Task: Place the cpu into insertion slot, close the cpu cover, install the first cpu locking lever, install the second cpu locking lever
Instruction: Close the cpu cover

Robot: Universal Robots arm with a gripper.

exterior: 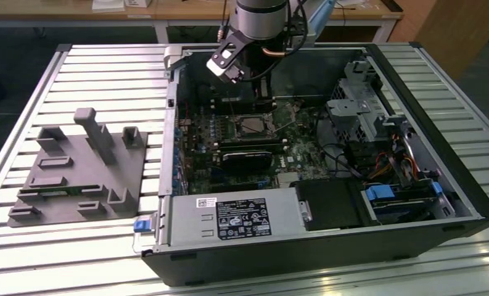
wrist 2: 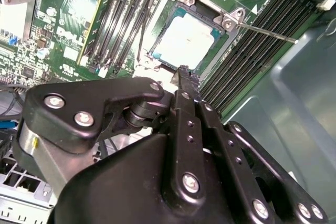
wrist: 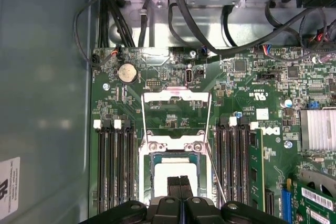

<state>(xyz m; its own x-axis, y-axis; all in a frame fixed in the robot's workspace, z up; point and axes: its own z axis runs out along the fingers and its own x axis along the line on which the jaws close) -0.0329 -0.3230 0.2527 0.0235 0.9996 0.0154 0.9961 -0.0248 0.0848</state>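
Observation:
The cpu (wrist: pixel 164 171) lies in the insertion slot (exterior: pixel 248 126) on the green motherboard, its silver top facing up; it also shows in the second wrist view (wrist 2: pixel 186 40). The cpu cover (wrist: pixel 176 96), a thin silver frame, looks swung back from the slot past its hinge screws. One thin locking lever (wrist 2: pixel 262 31) sticks out sideways from the slot's corner. My gripper (wrist 2: pixel 185 73) hangs just above the cpu's edge, its black fingertips pressed together and nothing between them (wrist: pixel 181 181). In the exterior view the arm (exterior: pixel 261 18) reaches down into the open computer case.
Memory slots (wrist: pixel 113 166) flank the socket on both sides. Black cables (wrist: pixel 157 3) run across the far case wall. A black card (exterior: pixel 248 161) lies nearer than the slot, with a drive cage (exterior: pixel 359 105) on the exterior view's right. A grey fixture (exterior: pixel 79 166) sits outside the case.

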